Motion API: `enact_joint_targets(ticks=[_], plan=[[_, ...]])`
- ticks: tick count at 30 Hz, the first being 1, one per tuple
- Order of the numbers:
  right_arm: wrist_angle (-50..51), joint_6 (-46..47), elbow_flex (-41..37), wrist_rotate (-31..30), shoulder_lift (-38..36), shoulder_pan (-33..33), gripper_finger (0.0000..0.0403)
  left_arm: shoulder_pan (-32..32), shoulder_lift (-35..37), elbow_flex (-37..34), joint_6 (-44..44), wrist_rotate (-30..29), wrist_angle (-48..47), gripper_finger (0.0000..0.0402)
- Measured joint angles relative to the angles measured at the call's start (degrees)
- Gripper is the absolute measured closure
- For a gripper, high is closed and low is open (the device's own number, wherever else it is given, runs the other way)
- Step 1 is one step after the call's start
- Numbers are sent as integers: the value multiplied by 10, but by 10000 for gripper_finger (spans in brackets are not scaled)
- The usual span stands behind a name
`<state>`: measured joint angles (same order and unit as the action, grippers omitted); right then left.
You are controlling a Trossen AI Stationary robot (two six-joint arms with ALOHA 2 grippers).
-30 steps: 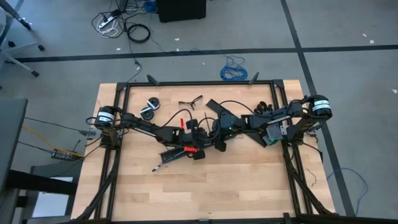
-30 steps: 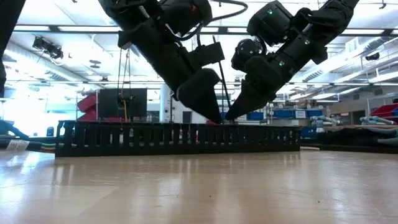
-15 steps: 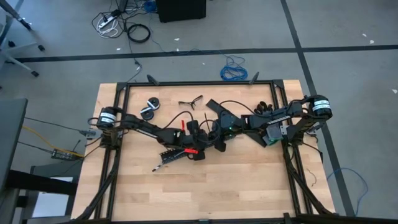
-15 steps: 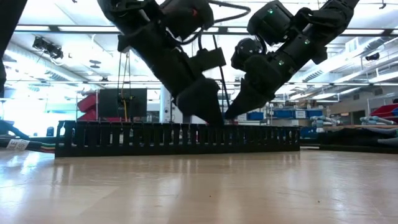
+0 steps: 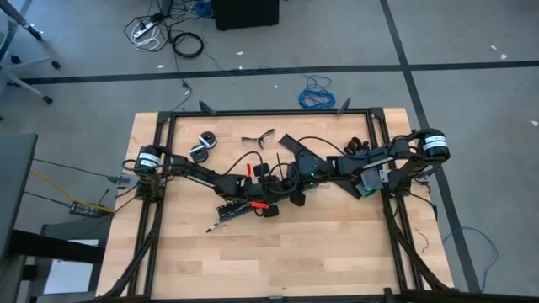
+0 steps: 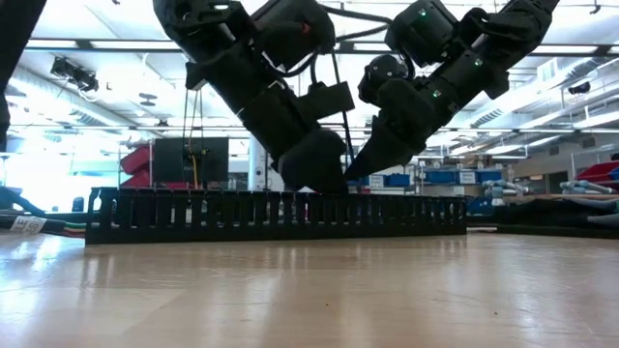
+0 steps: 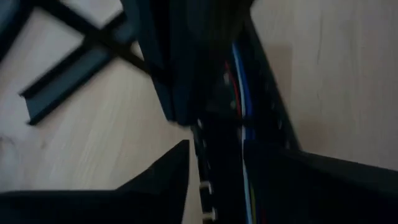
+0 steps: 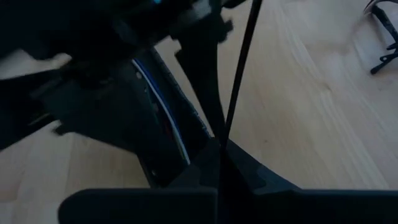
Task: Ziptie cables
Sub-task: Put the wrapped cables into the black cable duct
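A black perforated strip [image 5: 238,208] lies slanted on the table's middle, with thin red, blue and pale cables [image 7: 238,106] running along it. In the low view the strip [image 6: 193,215] hides only the left gripper's fingertips. My left gripper [image 5: 271,202] [image 7: 233,162] points down at the strip's middle part and is partly open across it. My right gripper [image 5: 296,196] [image 8: 219,149] stands close beside it on the right and is shut on one thin black ziptie [image 8: 240,68], which rises as a thin line in the low view [image 6: 340,106]. My left gripper has the perforated strip's middle part, with the cables in it, between its two fingers. It comes from above, slanting from the table's left, and lies across the strip. The strip rests on the table. Shadow hides the pads. My right gripper pinches the ziptie near its lower end [image 8: 222,134] between its two fingers. It slants down from the table's right. The ziptie stands straight up past the fingers, clear of the table.
A second black strip [image 5: 295,143] lies toward the far edge. Thin bent black pieces [image 5: 258,136] and two round black objects [image 5: 202,145] lie far left of centre. Red-tipped items [image 5: 259,204] sit by the left gripper. The near half of the table [image 5: 278,252] is bare wood.
My left arm has hardly moved, but the left gripper has opened its fingers wider. The perforated strip has stayed where it was.
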<state>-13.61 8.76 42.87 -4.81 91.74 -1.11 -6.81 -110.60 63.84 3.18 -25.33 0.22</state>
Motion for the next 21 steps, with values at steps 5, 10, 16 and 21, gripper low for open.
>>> enact_joint_targets(ticks=[5, 10, 16, 21], plan=[[0, 0, 0, 0, 0, 0, 403, 1, 0, 0, 0, -2, 4, 311], [0, 0, 0, 0, 0, 0, 403, 11, -18, 0, 2, 2, 22, 335], [0, 2, 0, 0, 0, 0, 403, 11, -30, 0, -5, -9, 28, 365], [2, 17, 0, -1, 0, 0, 403, 7, -30, 0, -13, -12, 30, 395]])
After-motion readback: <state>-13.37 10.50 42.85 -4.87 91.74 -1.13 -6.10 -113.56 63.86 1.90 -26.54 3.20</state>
